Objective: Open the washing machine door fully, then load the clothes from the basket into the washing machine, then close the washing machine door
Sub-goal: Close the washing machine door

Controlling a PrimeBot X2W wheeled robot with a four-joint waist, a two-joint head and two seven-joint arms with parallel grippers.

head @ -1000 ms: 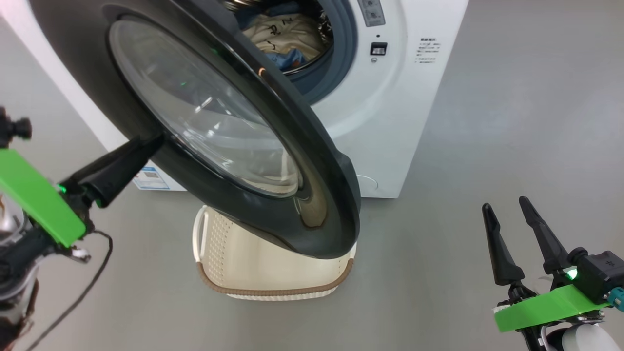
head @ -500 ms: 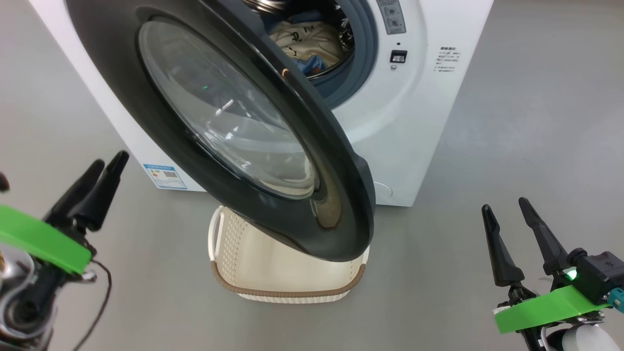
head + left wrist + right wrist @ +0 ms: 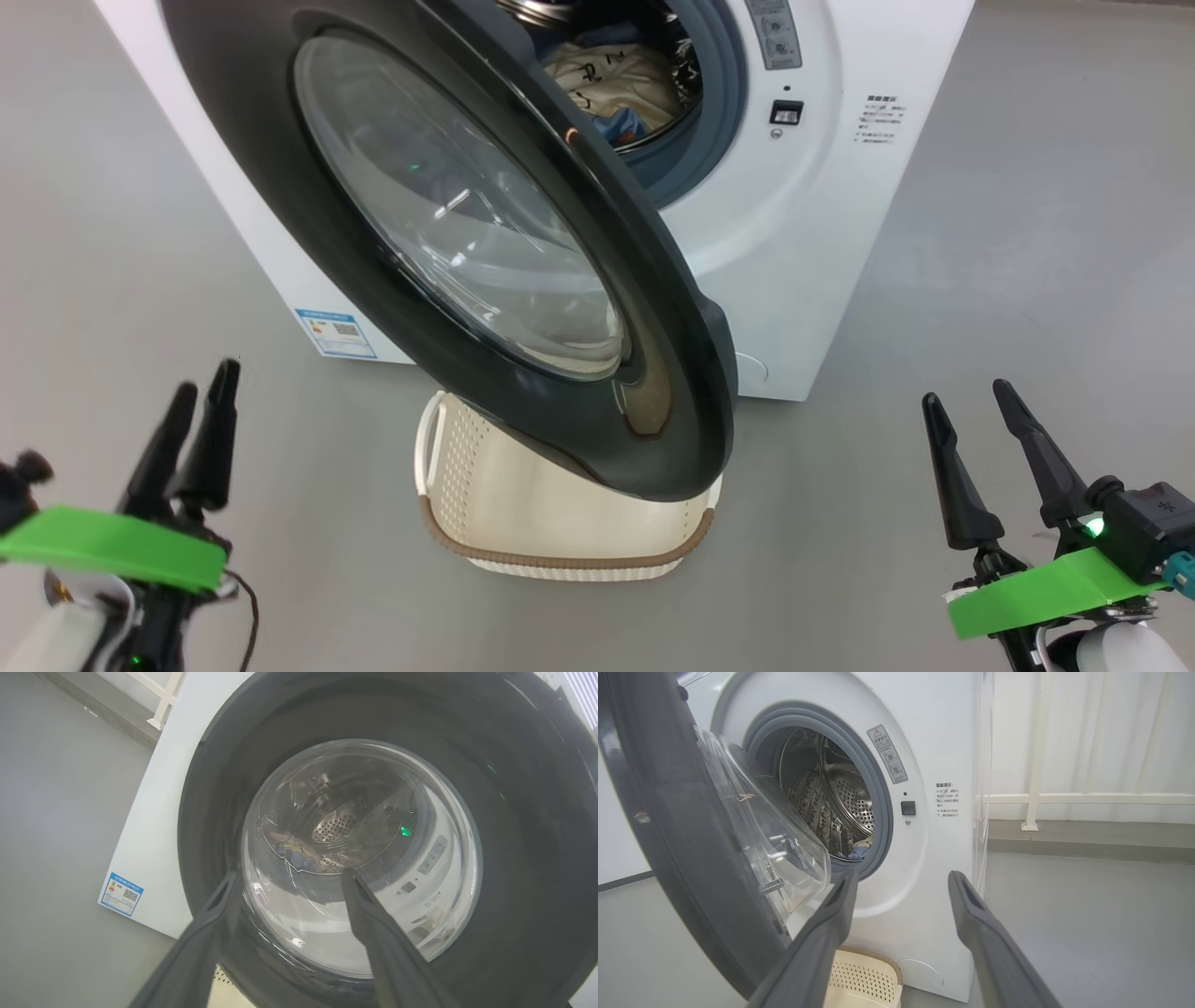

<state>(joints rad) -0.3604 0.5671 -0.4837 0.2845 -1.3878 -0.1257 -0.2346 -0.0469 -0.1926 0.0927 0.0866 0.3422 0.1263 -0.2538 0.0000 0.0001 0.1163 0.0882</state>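
The washing machine door, black-rimmed with bulging glass, stands partly open in front of the white washing machine. Cream and blue clothes lie inside the drum. The basket sits on the floor under the door, its far part hidden; the near part holds nothing. My left gripper is open at the lower left, clear of the door and pointing at the door's glass in the left wrist view, fingers apart. My right gripper is open and empty at the lower right, facing the machine's front.
Grey floor lies all around the machine. A blue label is stuck low on the machine's left side. A white railing and curtain stand behind the machine to its right. The swung-out door overhangs the basket.
My left gripper has come off the door's left rim and dropped back to the lower left. The head camera has shifted, sliding the whole scene rightward. The right gripper has held still.
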